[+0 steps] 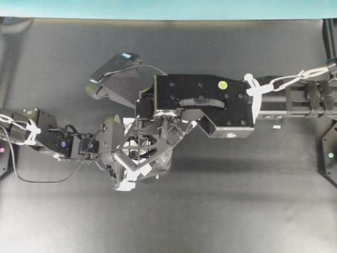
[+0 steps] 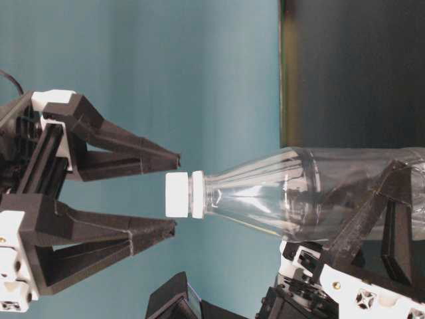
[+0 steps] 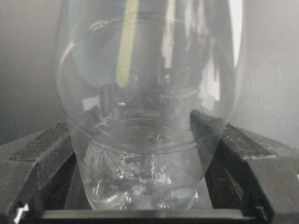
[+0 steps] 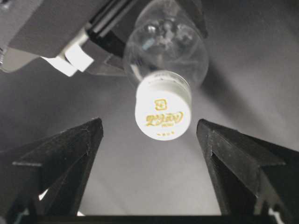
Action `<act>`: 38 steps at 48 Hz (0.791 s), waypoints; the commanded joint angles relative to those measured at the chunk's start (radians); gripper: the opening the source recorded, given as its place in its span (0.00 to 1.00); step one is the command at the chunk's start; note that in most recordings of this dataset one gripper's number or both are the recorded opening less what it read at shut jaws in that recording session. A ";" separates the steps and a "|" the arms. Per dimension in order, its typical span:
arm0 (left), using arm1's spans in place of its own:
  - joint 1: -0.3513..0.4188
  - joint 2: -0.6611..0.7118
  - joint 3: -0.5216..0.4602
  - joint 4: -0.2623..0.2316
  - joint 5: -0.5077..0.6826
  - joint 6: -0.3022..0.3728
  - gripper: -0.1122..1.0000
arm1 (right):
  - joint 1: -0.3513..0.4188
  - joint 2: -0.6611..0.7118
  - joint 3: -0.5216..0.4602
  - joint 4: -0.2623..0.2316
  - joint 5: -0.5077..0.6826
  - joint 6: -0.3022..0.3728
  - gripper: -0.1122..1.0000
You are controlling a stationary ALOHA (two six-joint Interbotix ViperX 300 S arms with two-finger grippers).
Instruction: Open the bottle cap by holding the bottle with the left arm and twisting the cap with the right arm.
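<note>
The clear plastic bottle (image 2: 312,196) lies across the middle of the table-level view, its neck toward the left of the frame and level there, the white screw cap (image 2: 178,195) still seated on it. In the right wrist view the cap (image 4: 163,112) sits at frame centre, gold print on its top face, with the bottle body behind it toward the top.

The left gripper (image 3: 149,140) is clamped on the bottle's lower body: in the left wrist view its two black fingers (image 3: 44,154) press the clear wall from the left and right sides. In the overhead view this gripper (image 1: 134,161) lies left of centre, largely under the other arm.

The right gripper (image 2: 172,194) stands wide open at the left of the table-level view, one fingertip just above and one just below the cap, neither touching it. Its boxy housing (image 1: 202,103) with a yellow dot sticker (image 1: 222,84) fills the overhead view's centre, above the dark tabletop (image 1: 253,200).
</note>
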 commanded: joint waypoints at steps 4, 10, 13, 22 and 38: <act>-0.006 0.002 -0.005 0.003 0.006 -0.003 0.83 | 0.000 0.003 0.005 -0.005 -0.014 -0.011 0.80; -0.006 0.002 -0.005 0.003 0.005 -0.003 0.83 | -0.003 0.003 0.005 -0.005 -0.014 -0.011 0.80; -0.006 0.002 -0.005 0.003 0.006 -0.003 0.83 | -0.005 0.003 0.005 -0.006 -0.014 -0.009 0.79; -0.006 0.002 -0.005 0.003 0.006 -0.003 0.83 | -0.008 0.005 0.006 -0.012 -0.025 -0.012 0.64; -0.006 0.000 -0.003 0.003 0.006 -0.003 0.83 | -0.011 0.005 0.006 -0.005 -0.009 -0.100 0.43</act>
